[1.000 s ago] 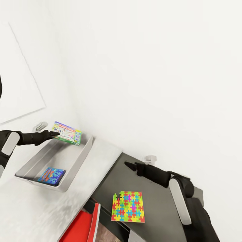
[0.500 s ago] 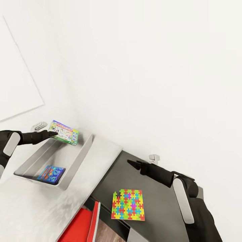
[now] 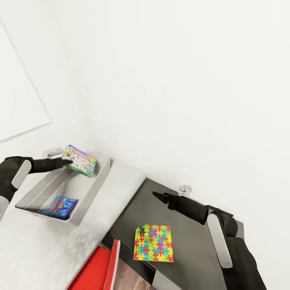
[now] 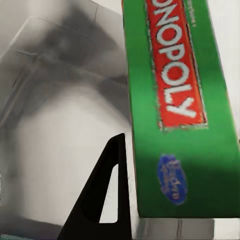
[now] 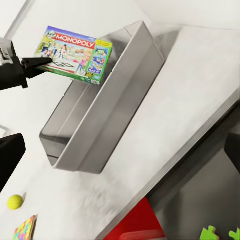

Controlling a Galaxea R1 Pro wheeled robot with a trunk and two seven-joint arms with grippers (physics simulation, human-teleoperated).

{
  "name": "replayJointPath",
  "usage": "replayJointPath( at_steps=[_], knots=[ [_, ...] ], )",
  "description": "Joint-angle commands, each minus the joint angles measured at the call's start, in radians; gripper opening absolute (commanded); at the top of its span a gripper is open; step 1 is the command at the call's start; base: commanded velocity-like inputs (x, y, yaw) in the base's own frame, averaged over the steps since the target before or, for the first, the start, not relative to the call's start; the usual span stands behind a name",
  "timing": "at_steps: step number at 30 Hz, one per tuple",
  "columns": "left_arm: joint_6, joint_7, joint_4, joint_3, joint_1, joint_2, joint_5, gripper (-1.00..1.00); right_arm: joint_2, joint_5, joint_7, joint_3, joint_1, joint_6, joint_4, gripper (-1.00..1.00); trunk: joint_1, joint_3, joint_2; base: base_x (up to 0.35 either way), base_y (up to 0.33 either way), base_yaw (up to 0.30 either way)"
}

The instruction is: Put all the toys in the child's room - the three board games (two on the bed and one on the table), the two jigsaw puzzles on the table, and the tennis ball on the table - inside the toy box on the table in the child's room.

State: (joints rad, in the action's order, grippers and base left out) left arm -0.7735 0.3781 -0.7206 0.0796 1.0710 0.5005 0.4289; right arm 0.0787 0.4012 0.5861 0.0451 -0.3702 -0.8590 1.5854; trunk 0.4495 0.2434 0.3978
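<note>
The left gripper [image 3: 66, 162] is clamped on one edge of the Monopoly box [image 3: 80, 160], holding it tilted above the far end of the toy box [image 3: 98, 185]. In the left wrist view one dark finger [image 4: 107, 192] lies against the green side of the box.

Change over the last second: the Monopoly box has shifted slightly along the tray's far end and its tilt has altered a little; it has not yet dropped below the rim. The right arm has barely moved. Judgement: the placing step is in its last phase, with lowering and release still to come.

Contents: a blue game box [image 3: 61, 206] already lies flat at the near end of the toy box.

Remaining items: one jigsaw [image 3: 154, 243] lies on the dark surface beside the pale desk [image 3: 125, 181]. The right wrist view shows the ball [image 5: 15, 201] and the corner of a second jigsaw [image 5: 25, 230] on the desk, outside the toy box.

The right gripper [image 3: 158, 196] hovers empty above the dark surface; how far it is open cannot be told.
</note>
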Motion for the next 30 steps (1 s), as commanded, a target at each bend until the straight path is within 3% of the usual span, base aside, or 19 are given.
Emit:
replayJointPath(
  at_steps=[1, 7, 22, 28, 30],
  knots=[
    [0.004, 0.002, 0.000, 0.020, 0.001, 0.001, 0.001, -1.00, 0.001, -0.001, 0.004, 0.002, -0.001, -0.006, 0.000, 1.00, 0.001, 0.004, 0.002, 0.000, 0.000, 0.000],
    [0.018, 0.002, 0.000, 0.054, 0.001, 0.002, -0.002, -1.00, 0.001, -0.001, 0.004, 0.004, -0.001, -0.005, -0.001, 1.00, 0.001, 0.013, 0.002, 0.000, 0.000, 0.000],
    [0.061, 0.001, 0.003, 0.061, 0.001, 0.004, -0.011, -1.00, 0.001, -0.001, 0.004, 0.003, -0.001, -0.002, 0.000, 1.00, 0.001, 0.038, 0.002, 0.000, 0.000, 0.000],
    [0.090, 0.002, 0.004, 0.059, 0.001, 0.002, -0.106, -1.00, 0.000, -0.001, 0.005, 0.003, -0.001, -0.001, 0.000, 1.00, 0.001, 0.048, 0.002, 0.000, 0.000, 0.000],
    [0.096, 0.001, 0.004, 0.059, 0.001, 0.002, -0.122, -1.00, 0.001, -0.001, 0.005, 0.003, -0.001, 0.000, 0.000, 1.00, 0.001, 0.051, 0.002, 0.000, 0.000, 0.000]
  ],
)
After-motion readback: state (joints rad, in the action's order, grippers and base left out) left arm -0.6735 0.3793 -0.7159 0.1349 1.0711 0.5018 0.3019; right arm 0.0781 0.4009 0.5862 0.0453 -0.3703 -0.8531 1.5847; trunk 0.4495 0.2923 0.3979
